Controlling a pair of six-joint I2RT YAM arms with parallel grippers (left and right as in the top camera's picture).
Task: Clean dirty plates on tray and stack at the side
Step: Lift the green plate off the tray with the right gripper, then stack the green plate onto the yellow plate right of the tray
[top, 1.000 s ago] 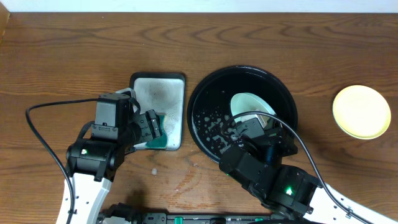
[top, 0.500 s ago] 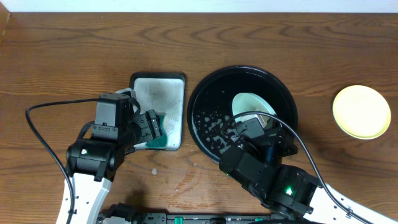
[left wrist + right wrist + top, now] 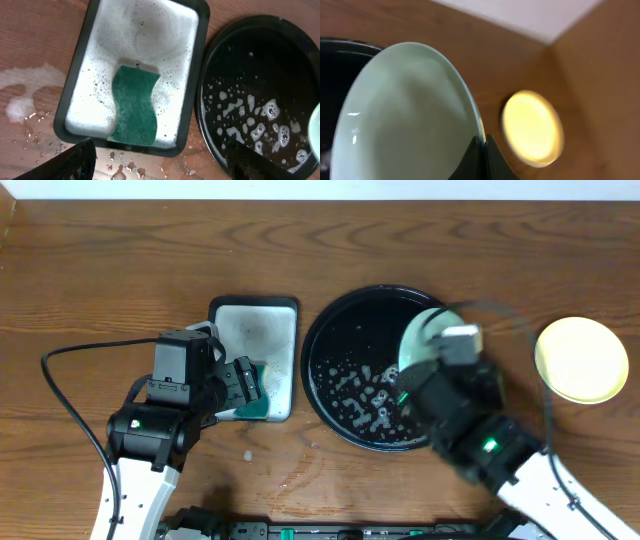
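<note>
- Your right gripper is clamped on the mint plate's rim. Plate is tilted over the black tray's right edge, prob. heading sideways.
- Left gripper hangs w/ jaws apart over the sponge in the silver tray, ready to grab.
- Yellow plate lies on bare table beyond: stack base, I'd judge.

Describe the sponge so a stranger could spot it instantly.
Left of the round black tray sits a rectangular silver tray. The sponge lies in it, toward the robot: flat, dark green, wavy-edged, the only green thing there.
</note>
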